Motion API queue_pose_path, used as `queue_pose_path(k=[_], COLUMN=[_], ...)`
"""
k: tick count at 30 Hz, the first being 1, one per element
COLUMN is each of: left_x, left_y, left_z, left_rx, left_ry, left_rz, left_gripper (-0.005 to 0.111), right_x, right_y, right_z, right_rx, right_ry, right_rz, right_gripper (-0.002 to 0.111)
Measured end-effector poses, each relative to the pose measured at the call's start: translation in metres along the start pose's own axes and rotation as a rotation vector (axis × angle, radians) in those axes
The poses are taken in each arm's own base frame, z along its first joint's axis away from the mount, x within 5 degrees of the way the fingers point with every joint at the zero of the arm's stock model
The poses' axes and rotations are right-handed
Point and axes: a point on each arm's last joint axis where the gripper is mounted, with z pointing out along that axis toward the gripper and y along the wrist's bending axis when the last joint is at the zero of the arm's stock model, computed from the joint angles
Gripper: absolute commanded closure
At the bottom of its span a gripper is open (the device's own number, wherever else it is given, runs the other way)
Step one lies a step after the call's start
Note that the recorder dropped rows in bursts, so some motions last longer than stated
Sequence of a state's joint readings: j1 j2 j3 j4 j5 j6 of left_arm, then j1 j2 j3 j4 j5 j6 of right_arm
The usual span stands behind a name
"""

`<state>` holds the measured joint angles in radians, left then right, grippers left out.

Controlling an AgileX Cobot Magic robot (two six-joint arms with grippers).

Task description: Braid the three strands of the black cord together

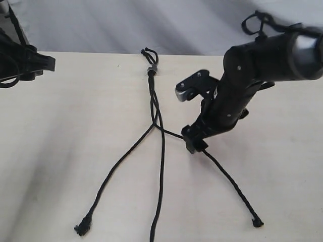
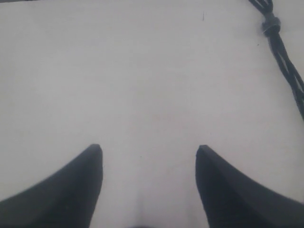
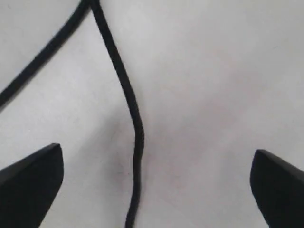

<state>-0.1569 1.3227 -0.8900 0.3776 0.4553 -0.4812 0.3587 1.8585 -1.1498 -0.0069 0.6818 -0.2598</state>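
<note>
The black cord lies on the pale table, its knot with a grey band (image 1: 151, 69) at the far middle. Below a short twisted stretch (image 1: 155, 103) the three strands fan out: the left strand (image 1: 114, 171) ends in a frayed tip, the middle strand (image 1: 162, 171) runs off the near edge, the right strand (image 1: 229, 181) ends at a knotted tip. My right gripper (image 1: 194, 142) hangs low over the right strand, open wide, with that strand (image 3: 137, 142) lying between its fingers (image 3: 33, 166), untouched. My left gripper (image 2: 149, 151) is open over bare table, the knot (image 2: 270, 24) off to one side.
The left arm (image 1: 22, 63) is held up at the table's far left edge. The right arm (image 1: 252, 70) reaches in from the far right. A grey backdrop stands behind the table.
</note>
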Motion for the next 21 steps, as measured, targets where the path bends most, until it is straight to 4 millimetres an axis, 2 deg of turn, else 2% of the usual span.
queue_pose_path(k=[5,8,10,12,15,21], left_x=[0.004,0.007,0.009,0.012,0.021,0.049], left_y=[-0.018,-0.038,-0.051,-0.066,-0.088,-0.129], left_z=[-0.002,-0.006,-0.009,-0.013,-0.016,-0.002], left_rx=[0.087,0.161,0.206,0.251,0.308,0.373], left_ry=[0.021,0.022,0.015,0.012,0.029,0.136], left_rz=[0.026,0.072,0.108,0.152,0.222,0.344], left_gripper=[0.052,0.052,0.052,0.052,0.052,0.052], right_x=[-0.007,-0.007,-0.005,-0.005,-0.003,0.005], right_y=[-0.005,-0.006,-0.006,-0.005,-0.006,-0.017], right_z=[-0.063,-0.094,-0.106,-0.111,-0.105,-0.091], right_rx=[0.097,0.127,0.136,0.137,0.162,0.240], right_ry=[-0.202,-0.303,-0.342,-0.353,-0.376,-0.445], right_rz=[-0.038,-0.022,-0.008,0.001,-0.022,-0.060], right_gripper=[0.004,0.004,0.004,0.004,0.004,0.004])
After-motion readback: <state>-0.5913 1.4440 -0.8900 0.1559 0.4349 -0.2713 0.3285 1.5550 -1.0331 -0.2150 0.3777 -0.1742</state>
